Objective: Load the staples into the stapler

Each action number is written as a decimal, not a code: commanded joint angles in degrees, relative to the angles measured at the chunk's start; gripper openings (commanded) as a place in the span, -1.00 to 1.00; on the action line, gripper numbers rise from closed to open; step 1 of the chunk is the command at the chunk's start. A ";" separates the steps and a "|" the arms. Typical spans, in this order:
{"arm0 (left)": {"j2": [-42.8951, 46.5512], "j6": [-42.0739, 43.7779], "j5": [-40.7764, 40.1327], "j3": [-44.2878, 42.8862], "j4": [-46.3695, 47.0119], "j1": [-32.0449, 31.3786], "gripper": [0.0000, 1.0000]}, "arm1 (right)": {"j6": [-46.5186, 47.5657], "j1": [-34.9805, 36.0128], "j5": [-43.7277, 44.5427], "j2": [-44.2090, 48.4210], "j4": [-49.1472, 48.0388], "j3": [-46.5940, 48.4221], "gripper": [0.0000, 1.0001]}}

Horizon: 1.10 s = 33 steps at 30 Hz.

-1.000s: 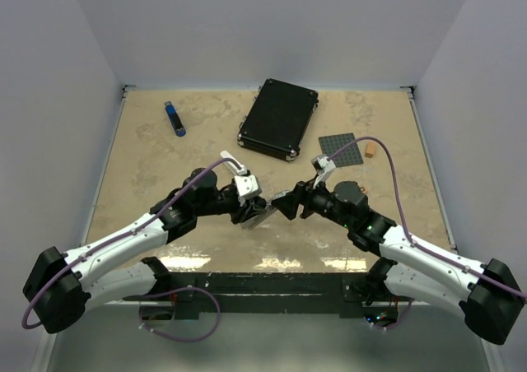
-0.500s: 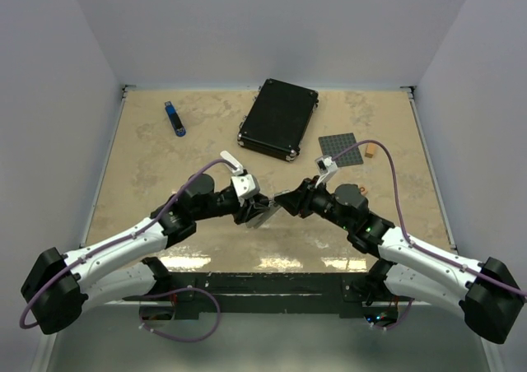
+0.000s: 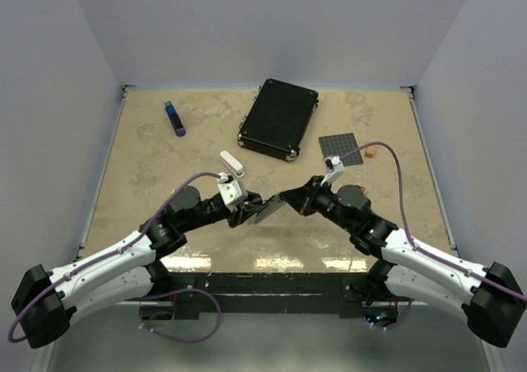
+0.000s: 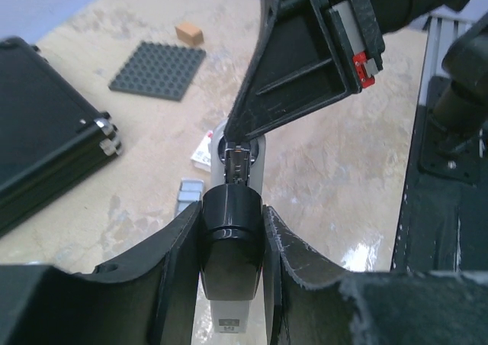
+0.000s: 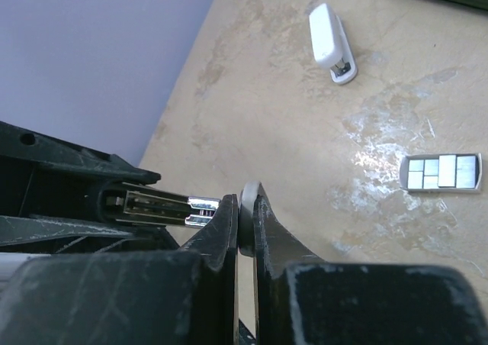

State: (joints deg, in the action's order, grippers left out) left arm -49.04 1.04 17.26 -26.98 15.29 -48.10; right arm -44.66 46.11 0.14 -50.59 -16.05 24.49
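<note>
We are seeing the left claw (image 4: 231, 214) clamping the stapler (image 4: 232, 257) by its black body, fingers tight on both sides, raised above the desk (image 4: 335, 169). The right claw (image 5: 245, 201) is pinching almost shut on a thin grey rounded end of that same stapler. Its magazine (image 5: 164, 206) is lying open and shiny, though we are not managing to tell whether anything is loaded in it. The staples (image 4: 202, 149), a little white box with red marks, are sitting on the desk below the two claws, half hidden behind the stapler; in the top view the arms are covering them. A grey tray (image 5: 442, 172) of metal strips is lying near the box, one end cut off by a finger in the left wrist view. A white stapler (image 5: 332, 43) is resting further off, apart from the rest
</note>
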 commanded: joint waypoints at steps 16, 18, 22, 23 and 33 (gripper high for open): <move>34.61 -12.02 -26.39 11.34 25.31 0.11 -1.00 | -20.00 -3.13 12.95 29.65 -4.43 -15.96 -1.00; 37.16 -13.16 -27.27 12.47 26.98 0.11 -1.00 | -22.91 -3.13 14.36 33.79 -4.16 -17.97 -1.00; 39.28 -14.75 -27.72 13.36 31.12 0.11 -1.00 | -32.74 -3.13 15.94 40.29 -6.70 -22.37 -1.00; 39.37 -14.84 -27.54 13.19 30.86 0.11 -1.00 | -33.64 -3.04 16.38 41.61 -7.06 -22.99 -1.00; 38.32 -18.79 -32.72 16.96 47.53 0.20 -1.00 | -47.88 -3.04 16.74 44.62 -3.89 -27.65 -1.00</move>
State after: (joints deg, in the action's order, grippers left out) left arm -10.52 -18.48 1.28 -8.88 39.77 -49.67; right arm -86.72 44.18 11.20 -5.54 -19.09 3.18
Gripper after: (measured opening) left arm 0.391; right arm 0.050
